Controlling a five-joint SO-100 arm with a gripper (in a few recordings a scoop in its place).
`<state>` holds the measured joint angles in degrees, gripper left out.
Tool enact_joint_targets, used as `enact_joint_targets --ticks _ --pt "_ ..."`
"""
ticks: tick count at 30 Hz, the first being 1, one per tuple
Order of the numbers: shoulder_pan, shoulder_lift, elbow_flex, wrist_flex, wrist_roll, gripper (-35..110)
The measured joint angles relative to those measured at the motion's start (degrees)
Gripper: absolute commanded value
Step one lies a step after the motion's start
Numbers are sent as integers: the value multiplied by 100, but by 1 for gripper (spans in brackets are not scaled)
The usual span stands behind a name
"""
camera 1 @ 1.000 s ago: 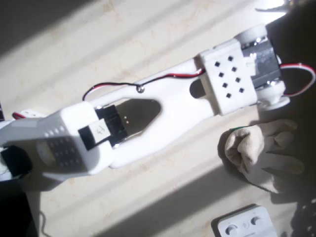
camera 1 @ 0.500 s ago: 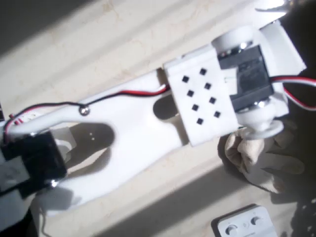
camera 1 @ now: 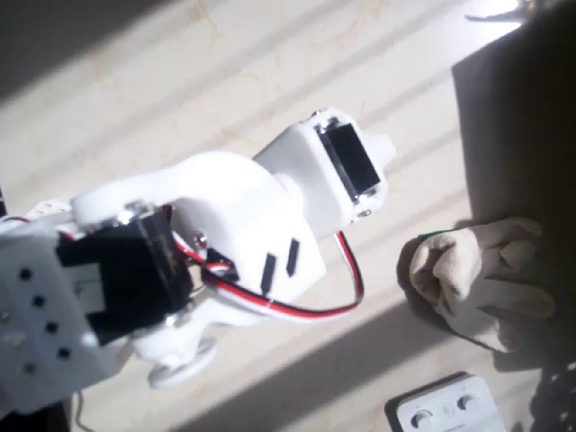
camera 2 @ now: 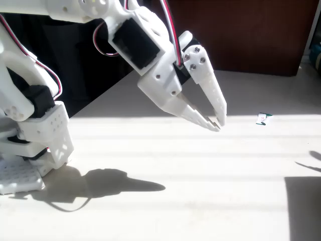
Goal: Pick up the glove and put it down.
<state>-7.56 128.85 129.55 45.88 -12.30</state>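
The glove (camera 1: 477, 281) is cream fabric with a thin green cuff edge. It lies crumpled on the pale table at the right of the overhead view, half in shadow, with nothing touching it. The white arm (camera 1: 225, 243) is folded up over the left and middle of that view, well clear of the glove. In the fixed view my gripper (camera 2: 217, 124) hangs above the tabletop and points down to the right. Its fingertips meet and hold nothing.
A white plastic box with round knobs (camera 1: 445, 409) sits at the bottom edge, below the glove. A small green-and-white card (camera 2: 263, 118) lies on the table right of the gripper. The arm's base (camera 2: 30, 150) stands at the left. Dark shadow covers the overhead view's top right.
The arm has drawn back leftwards from above the glove and folded up. The glove has stayed where it was.
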Motion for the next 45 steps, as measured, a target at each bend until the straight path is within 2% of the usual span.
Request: enact_joint_targets --ticks 10,19,31,45 --pt "0 3023 2443 0 0 1" --pt "0 4685 3700 0 0 0" --pt "0 5818 4562 0 0 0" --pt "0 5889 4720 0 0 0"
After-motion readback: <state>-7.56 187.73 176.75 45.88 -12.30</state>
